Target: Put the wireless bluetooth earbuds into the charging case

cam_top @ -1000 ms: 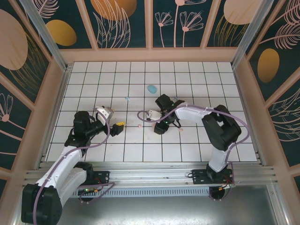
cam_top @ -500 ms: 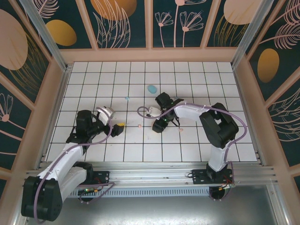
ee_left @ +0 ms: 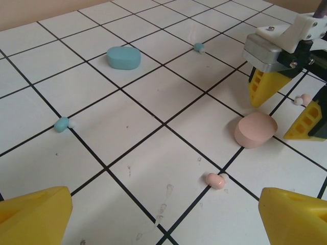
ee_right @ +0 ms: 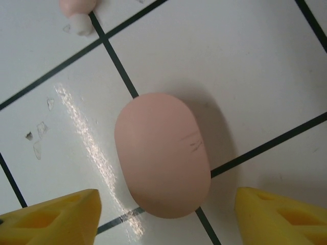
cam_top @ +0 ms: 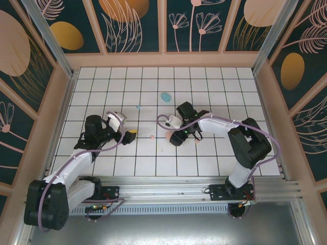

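Right wrist view: the right gripper (ee_right: 166,217) is hanging with jaws spread to either side of the pink case (ee_right: 161,153), touching neither flank, while a pink earbud (ee_right: 76,9) is lying on a grid line just beyond. Left wrist view: the left gripper (ee_left: 163,214) is hovering spread and empty over the tiled table (ee_left: 127,117), a pink bud (ee_left: 215,180) lying nearest, a teal earbud (ee_left: 62,124) off to one side, the blue case (ee_left: 123,57) farther out.

left arm (cam_top: 71,171), right arm (cam_top: 217,125): showing white links, black joints | cables (cam_top: 270,137): trailing lilac along both | left gripper (ee_left: 164,198): wearing yellow wedge fingers (ee_left: 33,217) | right wrist block (ee_left: 271,48): showing grey metal, screws
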